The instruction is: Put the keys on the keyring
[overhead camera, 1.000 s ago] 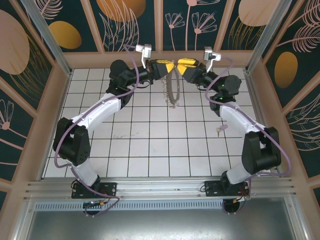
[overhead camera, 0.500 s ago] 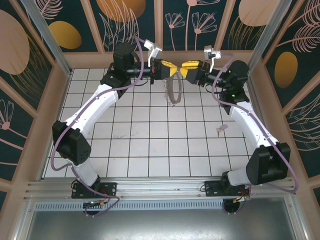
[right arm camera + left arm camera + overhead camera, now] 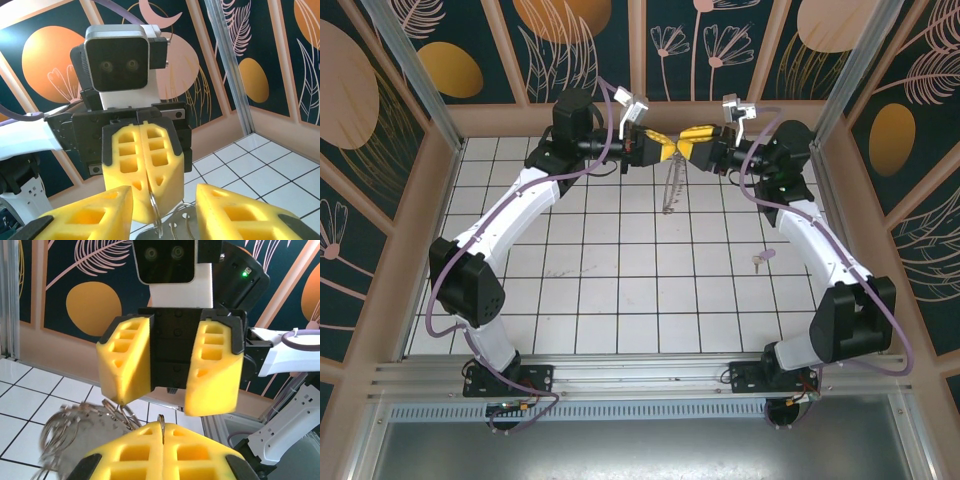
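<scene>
left pincer (image 3: 162, 436): clamped shut on the top wire of the keyring (image 3: 670, 186), upper centre of the overhead view.
right pincer (image 3: 160, 216): jaws part open, nose to nose with the left one, gripping nothing.
keyring: dangles under both pincers, now edge-on; a second ago it showed as an oval.
key (image 3: 758, 260): alone on the worktop (image 3: 620, 290), centre right, well apart.
change: the right arm has closed in. Looks like a regrip, nothing threaded yet.

Left gripper (image 3: 668, 149) and right gripper (image 3: 688, 142) crowd tip-to-tip, keyring (image 3: 669, 190) dangling between; floor (image 3: 620, 270) around open.
</scene>
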